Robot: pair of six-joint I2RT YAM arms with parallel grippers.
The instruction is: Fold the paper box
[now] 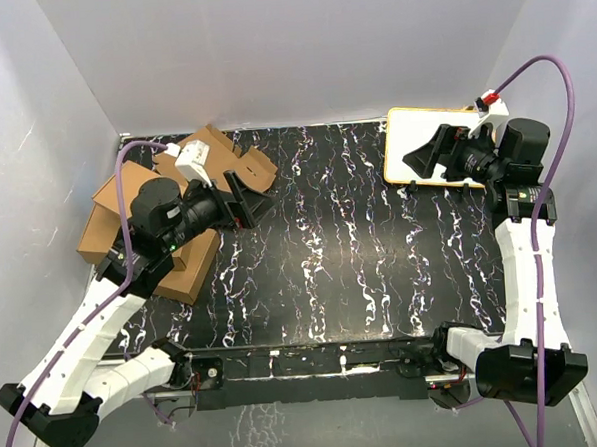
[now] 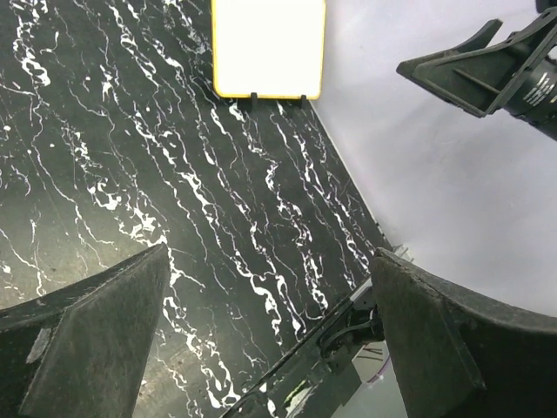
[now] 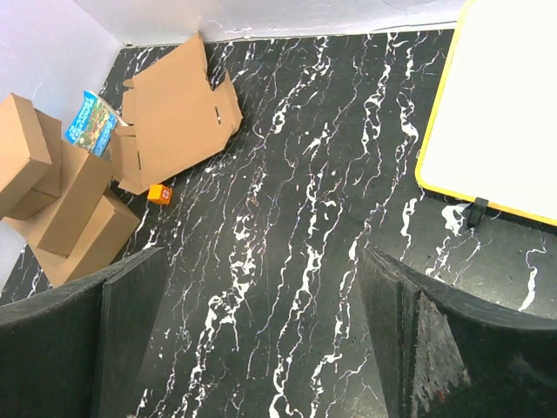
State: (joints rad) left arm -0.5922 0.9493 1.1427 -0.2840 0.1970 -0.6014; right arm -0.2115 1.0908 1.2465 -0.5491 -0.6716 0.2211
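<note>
At the very start, by the look of it: no grasp made, no flap tucked, nothing folded.

On the black, white-veined table (image 1: pixel 330 252), just beside the far right side of the pile of ready-made brown cardboard boxes (image 1: pixel 104 229), the plain brown corrugated-cardboard paper box (image 1: pixel 219 146). Opened out, with the big panel tilted up and the small side flaps loose, as the right wrist view shows.

Just to the right of that pile and near the paper box, the left gripper (image 1: pixel 249 201). Spread wide, holding nothing, aimed out across the table rather than at the card.

Well apart from the pile, across the table, the right gripper (image 1: pixel 418 165). Likewise spread wide and empty, hovering over the white board with a yellow rim (image 1: pixel 414 127).

Next, probably:
- Turn the left gripper back toward the paper box.
- Pinch a free edge and draw it away from the pile into reach of both arms. Thin, light card, so likely to slide or buckle unless pinned.
- Bring the right gripper over toward the pile to hold the base before raising the side walls.
</note>
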